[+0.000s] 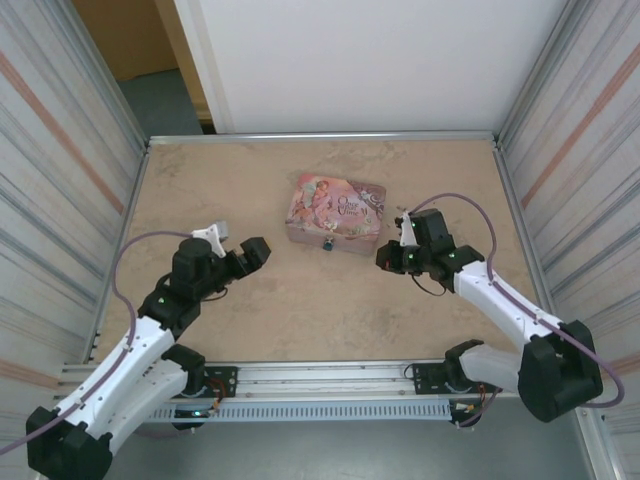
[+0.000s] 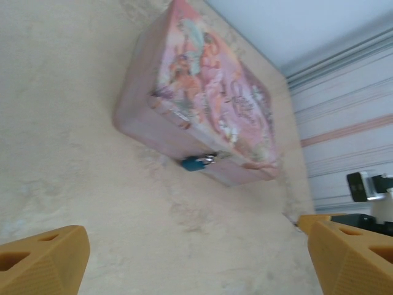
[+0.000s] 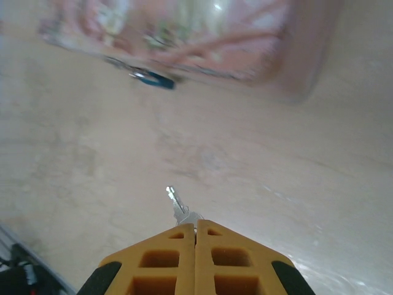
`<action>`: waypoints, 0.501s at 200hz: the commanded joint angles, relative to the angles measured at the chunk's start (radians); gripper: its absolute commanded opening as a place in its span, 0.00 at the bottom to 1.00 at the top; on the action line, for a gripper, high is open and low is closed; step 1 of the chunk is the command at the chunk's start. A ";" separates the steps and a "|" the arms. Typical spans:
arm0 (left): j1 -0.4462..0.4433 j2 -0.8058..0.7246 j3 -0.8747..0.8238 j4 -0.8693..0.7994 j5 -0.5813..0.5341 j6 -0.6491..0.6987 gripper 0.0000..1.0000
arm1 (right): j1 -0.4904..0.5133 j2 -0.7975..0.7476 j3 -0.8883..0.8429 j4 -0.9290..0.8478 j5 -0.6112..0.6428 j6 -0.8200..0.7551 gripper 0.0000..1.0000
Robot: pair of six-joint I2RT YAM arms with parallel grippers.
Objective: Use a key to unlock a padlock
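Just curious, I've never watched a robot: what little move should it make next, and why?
Probably ease the right hand forward toward the padlock. It pinches the key, tip pointing out, and bare table separates it from the padlock on the tin's front. The left hand is open.

You see a pink tin lying flat on the tan table, near the middle and a bit toward the far side. A tiny bluish padlock sits at the tin's near side, touching it. Your left gripper is to the left of the tin, near it but not touching, and points toward the padlock. Your right gripper is to the right, also near and not touching, and points left. The padlock lies between them. Your left fingers are open and your right fingers are shut.
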 commanded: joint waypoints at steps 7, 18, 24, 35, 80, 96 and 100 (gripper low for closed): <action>-0.031 0.023 0.051 0.086 0.072 -0.111 0.90 | 0.032 -0.057 -0.030 0.148 -0.030 0.104 0.00; -0.052 0.037 0.062 0.113 0.078 -0.127 0.87 | 0.050 -0.068 -0.040 0.193 -0.023 0.131 0.00; -0.065 0.048 0.067 0.128 0.077 -0.137 0.85 | 0.061 -0.073 -0.044 0.216 -0.017 0.142 0.00; -0.088 0.070 0.080 0.153 0.078 -0.154 0.82 | 0.081 -0.081 -0.050 0.253 -0.002 0.164 0.00; -0.168 0.195 0.158 0.198 0.079 -0.183 0.77 | 0.156 -0.071 -0.039 0.337 0.045 0.190 0.00; -0.193 0.240 0.177 0.226 0.074 -0.197 0.77 | 0.176 -0.060 -0.028 0.348 0.054 0.191 0.00; -0.198 0.251 0.180 0.235 0.075 -0.201 0.77 | 0.181 -0.057 -0.026 0.350 0.056 0.191 0.00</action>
